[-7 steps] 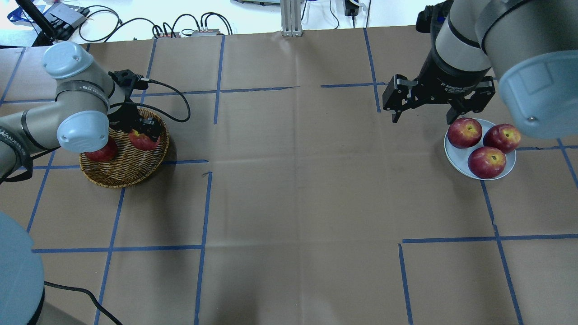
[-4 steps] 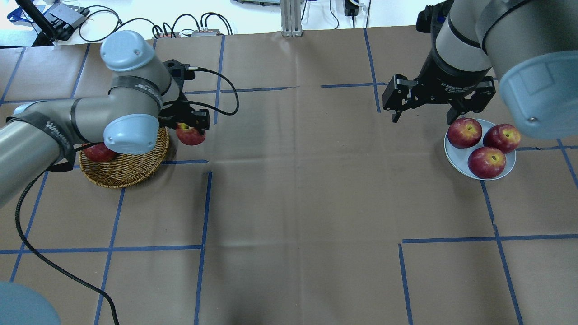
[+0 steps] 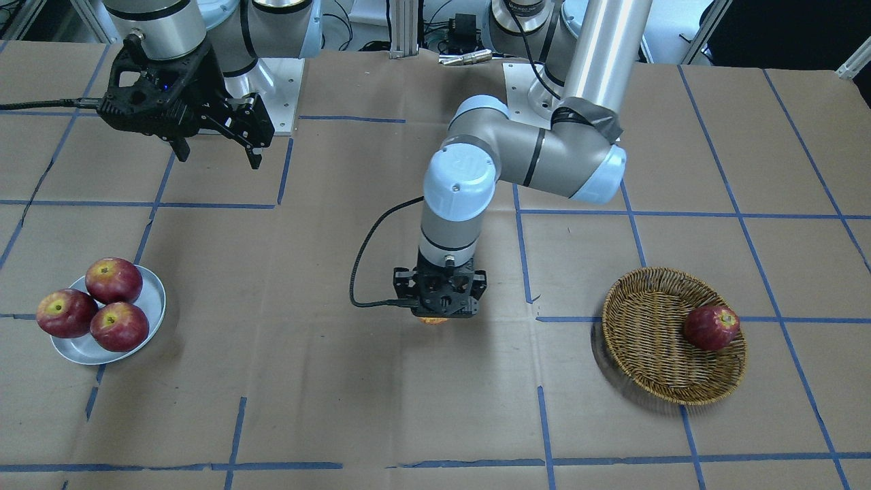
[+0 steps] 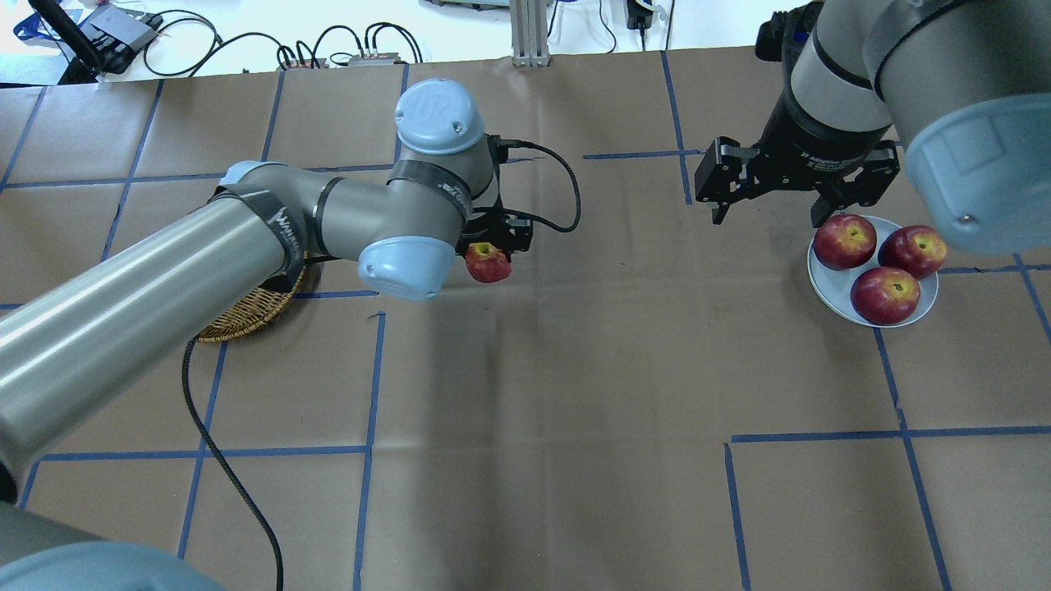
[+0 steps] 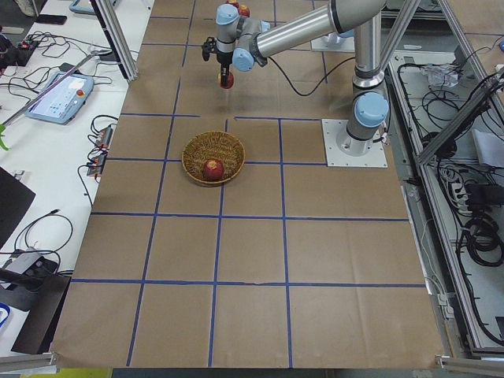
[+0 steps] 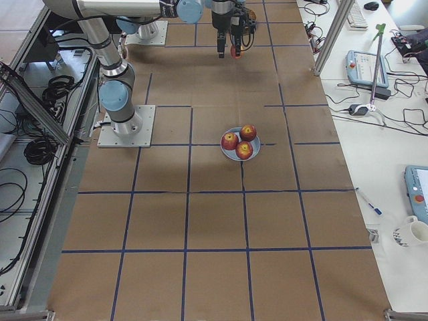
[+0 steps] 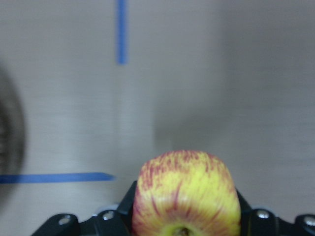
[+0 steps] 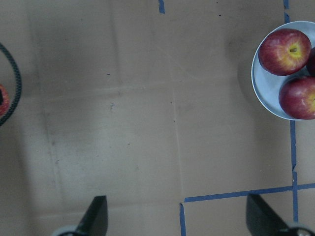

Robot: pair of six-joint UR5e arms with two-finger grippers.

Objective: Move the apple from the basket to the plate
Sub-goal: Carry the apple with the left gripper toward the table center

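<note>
The left gripper [image 4: 491,251] is pinching the apple [image 4: 488,264], its two fingers pressed against the fruit's sides. In the left wrist view the yellow, red-streaked apple [image 7: 186,194] fills the gap between the black finger bases, with its stem end facing the camera. Seen from the front-facing camera, only a sliver of the apple [image 3: 433,320] shows beneath the gripper body, which points straight down. The apple appears to hang a little above the counter [image 4: 575,394], though the overhead angle makes the height hard to judge.

In the overhead view the apple is out of the basket [image 4: 246,316], which lies at about 8 o'clock from the gripper, mostly hidden under the left arm. The front-facing view shows the whole basket [image 3: 639,327] with one dark red apple [image 3: 710,328] lying against its rim. The plate [image 4: 829,283] sits well apart from the held apple, at roughly 3 o'clock from it in the overhead view, well in from the counter's right edge. Three red apples [image 4: 885,295] rest on it, touching one another and covering most of its surface.

The right gripper [image 4: 768,220] hovers at about 10 o'clock from the plate, with its fingers spread wide and nothing between them. One of its fingertips appears close to the nearest apple on the plate in the overhead view.
</note>
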